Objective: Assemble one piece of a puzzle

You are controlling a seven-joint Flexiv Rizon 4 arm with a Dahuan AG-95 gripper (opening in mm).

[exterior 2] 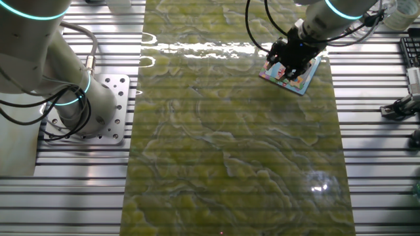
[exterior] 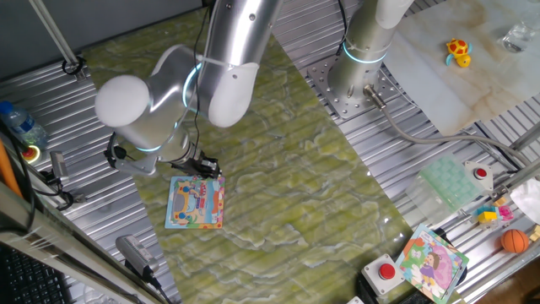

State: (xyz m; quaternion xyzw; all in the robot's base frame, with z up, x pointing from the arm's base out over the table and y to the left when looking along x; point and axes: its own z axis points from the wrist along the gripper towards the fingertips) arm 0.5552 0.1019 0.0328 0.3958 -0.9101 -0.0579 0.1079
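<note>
The gripper (exterior: 205, 165) hangs low over the top edge of the puzzle (exterior: 196, 203), at about 12 o'clock from the board's middle in one fixed view. The puzzle lies flat on the green marbled mat (exterior: 287, 186), its light-blue border framing an orange, pink and yellow cartoon. In the other fixed view the gripper (exterior 2: 289, 64) covers much of the puzzle (exterior 2: 303, 80), with the board's near and right edges and their corners showing around the black fingers. Whether the fingers are clamped or spread cannot be told from either view, and the piece itself is too small or too hidden to make out; it may sit under the fingertips, but that is not visible.

A second board with a purple and green picture (exterior: 432, 262) rests at 4 o'clock from the puzzle, well apart, near a red button (exterior: 386, 272). An orange ball (exterior: 514, 241) lies at the far right, and a yellow toy (exterior: 458, 51) sits on the pale sheet at 2 o'clock
</note>
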